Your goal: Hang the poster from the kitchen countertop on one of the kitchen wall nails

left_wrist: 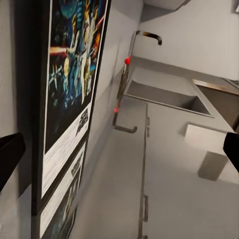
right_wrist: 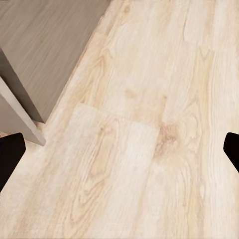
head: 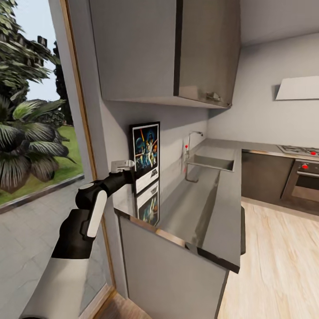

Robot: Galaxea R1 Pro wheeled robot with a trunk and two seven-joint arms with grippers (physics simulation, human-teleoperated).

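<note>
Against the grey wall at the near end of the kitchen countertop, your left arm reaches forward and up from the lower left of the head view, elbow bent, its dark forearm running toward the poster. Your left gripper sits right at the poster's left edge; from the head view you cannot tell whether it touches the frame. In the left wrist view your left gripper is released, its two dark fingertips spread wide to either border, with the poster standing upright just beside one of them, flat against the wall, its lower edge on the worktop and its mirror image showing in the glossy steel below. Your right gripper is likewise released, fingers wide apart, pointing down at pale wooden floor planks with a grey cabinet corner at one side. Further along the countertop you see the inset sink and a thin tap with red dots on its handle. A grey wall cabinet hangs above the poster. At the far right stand an oven with red knobs, a hob and a light extractor hood. A tall window at your left shows leafy plants and grass outside.
</note>
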